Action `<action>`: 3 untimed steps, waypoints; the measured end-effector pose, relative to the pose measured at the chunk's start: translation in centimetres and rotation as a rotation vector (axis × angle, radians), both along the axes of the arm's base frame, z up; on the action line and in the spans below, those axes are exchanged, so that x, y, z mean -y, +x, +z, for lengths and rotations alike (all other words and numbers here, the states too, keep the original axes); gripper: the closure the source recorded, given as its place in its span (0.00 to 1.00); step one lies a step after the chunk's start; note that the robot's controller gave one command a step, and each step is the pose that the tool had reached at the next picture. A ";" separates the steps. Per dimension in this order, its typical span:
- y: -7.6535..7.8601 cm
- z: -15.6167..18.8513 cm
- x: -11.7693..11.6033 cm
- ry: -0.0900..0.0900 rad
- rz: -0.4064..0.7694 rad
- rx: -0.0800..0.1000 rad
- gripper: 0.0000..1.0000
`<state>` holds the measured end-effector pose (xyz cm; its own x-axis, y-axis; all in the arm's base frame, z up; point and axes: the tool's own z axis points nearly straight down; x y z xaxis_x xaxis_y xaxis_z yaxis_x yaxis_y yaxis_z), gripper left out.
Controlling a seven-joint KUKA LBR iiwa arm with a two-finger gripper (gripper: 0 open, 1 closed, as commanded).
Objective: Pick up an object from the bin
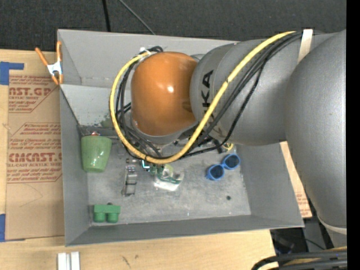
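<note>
You find the pincer tucked under the orange cover, and you cannot tell whether it is open or closed. A small clear-and-green thing lies just beside it (blue rings well apart on its far side).

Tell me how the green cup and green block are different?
The green cup is pale and bigger; the green block is darker and smaller. The cup is round; the block is low and lumpy. The cup lies midway along the bin's left wall; the block sits near a corner. Both are green.
</note>
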<state>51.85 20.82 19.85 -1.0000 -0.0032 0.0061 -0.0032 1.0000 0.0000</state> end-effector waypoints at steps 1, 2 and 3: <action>-4.1 -12.2 -1.7 -0.001 0.005 -0.002 0.00; -3.7 -11.6 -1.7 0.002 0.003 0.007 1.00; -3.7 0.3 -3.7 0.005 -0.021 0.014 1.00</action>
